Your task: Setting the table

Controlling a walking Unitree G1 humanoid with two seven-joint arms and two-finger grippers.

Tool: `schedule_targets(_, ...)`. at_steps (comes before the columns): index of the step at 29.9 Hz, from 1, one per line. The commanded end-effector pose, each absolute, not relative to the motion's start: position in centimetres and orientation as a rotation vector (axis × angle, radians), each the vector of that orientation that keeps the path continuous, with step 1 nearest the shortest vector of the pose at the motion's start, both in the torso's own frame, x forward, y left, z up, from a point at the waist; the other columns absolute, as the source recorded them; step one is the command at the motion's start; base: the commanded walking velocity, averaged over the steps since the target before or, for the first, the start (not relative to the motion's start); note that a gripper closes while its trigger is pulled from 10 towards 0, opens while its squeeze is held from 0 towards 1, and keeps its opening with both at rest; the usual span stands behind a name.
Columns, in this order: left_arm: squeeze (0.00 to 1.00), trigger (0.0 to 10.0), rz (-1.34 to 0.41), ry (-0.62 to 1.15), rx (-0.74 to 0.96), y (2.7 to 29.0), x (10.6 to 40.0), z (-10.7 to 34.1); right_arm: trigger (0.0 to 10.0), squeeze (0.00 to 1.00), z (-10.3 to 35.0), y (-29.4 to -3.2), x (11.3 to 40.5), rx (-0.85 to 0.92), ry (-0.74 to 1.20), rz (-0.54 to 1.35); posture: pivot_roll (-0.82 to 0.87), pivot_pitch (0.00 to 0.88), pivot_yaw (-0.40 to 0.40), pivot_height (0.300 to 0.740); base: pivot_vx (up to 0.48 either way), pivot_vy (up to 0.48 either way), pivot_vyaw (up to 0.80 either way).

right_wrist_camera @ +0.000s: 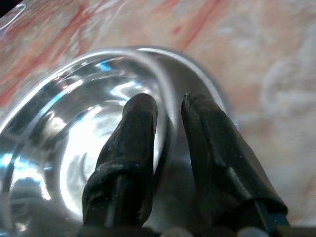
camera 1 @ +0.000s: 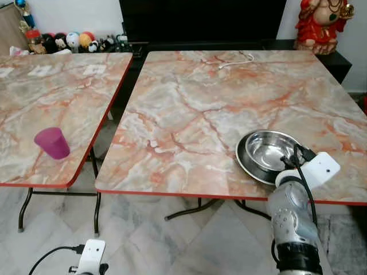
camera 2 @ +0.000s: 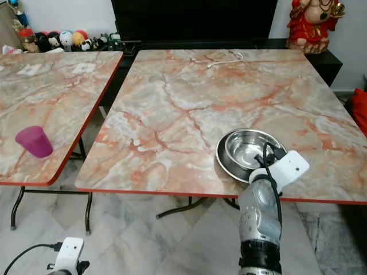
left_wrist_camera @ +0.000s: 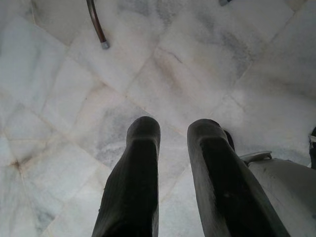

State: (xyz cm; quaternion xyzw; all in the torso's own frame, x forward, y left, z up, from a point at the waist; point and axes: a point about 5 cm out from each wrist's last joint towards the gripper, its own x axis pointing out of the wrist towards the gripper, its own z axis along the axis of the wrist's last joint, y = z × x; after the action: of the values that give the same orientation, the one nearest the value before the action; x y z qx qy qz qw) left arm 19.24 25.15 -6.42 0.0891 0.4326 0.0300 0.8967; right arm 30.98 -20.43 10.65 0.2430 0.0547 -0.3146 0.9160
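Bowl (camera 1: pixel 272 150) rim between right gripper (right_wrist_camera: pixel 168 116) fingers; cup (camera 1: pixel 52 142) well apart.

2 folding tables w/ orange-veined marble tops, red edging, black legs: main table (camera 1: pixel 189 109) centre, 2nd table (camera 1: pixel 51 91) at 9 o'clock. Pale marble-tile floor (camera 1: pixel 149 240) at 6. Dark cabinet (camera 1: pixel 200 20) at 12, white wall (camera 1: pixel 74 14) at 11.
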Motion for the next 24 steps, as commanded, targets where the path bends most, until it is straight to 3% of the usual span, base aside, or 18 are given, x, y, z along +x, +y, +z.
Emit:
schedule_targets(1, 0.0, 10.0, 0.073, 0.916, 0.188, 25.4, 18.8, -6.6, 10.0, 0.0, 11.0, -20.3, 30.6, 0.496, 0.09, -0.655, 0.03, 0.021, 0.017, 0.74, 0.0, 0.0, 0.0)
schedule_targets(8, 0.0, 10.0, 0.075, 0.915, 0.186, 25.4, 18.8, -6.6, 10.0, 0.0, 10.6, -20.5, 29.3, 0.467, 0.093, -0.701, 0.03, 0.019, 0.016, 0.74, 0.0, 0.0, 0.0)
schedule_targets(11, 0.0, 10.0, 0.077, 0.914, 0.186, 25.4, 18.8, -6.6, 10.0, 0.0, 11.8, -20.8, 28.8, 0.372, -0.002, -0.692, 0.03, 0.017, 0.015, 0.74, 0.0, 0.0, 0.0)
schedule_targets(12, 0.0, 10.0, 0.078, 0.912, 0.186, 25.5, 18.8, -6.6, 10.0, 0.0, 13.3, -21.2, 28.3, 0.243, -0.109, -0.673, 0.03, 0.017, 0.015, 0.74, 0.0, 0.0, 0.0)
schedule_targets(16, 0.0, 10.0, 0.079, 0.911, 0.186, 25.5, 18.8, -6.6, 10.0, 0.0, 14.7, -21.5, 27.5, 0.142, -0.208, -0.639, 0.03, 0.017, 0.015, 0.74, 0.0, 0.0, 0.0)
schedule_targets(21, 0.0, 10.0, 0.076, 0.91, 0.186, 25.5, 18.8, -6.6, 10.0, 0.0, 14.4, -22.1, 26.8, 0.131, -0.205, -0.648, 0.03, 0.017, 0.015, 0.74, 0.0, 0.0, 0.0)
schedule_targets(24, 0.0, 10.0, 0.078, 0.908, 0.185, 25.4, 18.8, -6.6, 10.0, 0.0, 11.9, -23.5, 25.5, 0.092, -0.094, -0.741, 0.02, 0.009, 0.005, 0.74, 0.0, 0.0, 0.0)
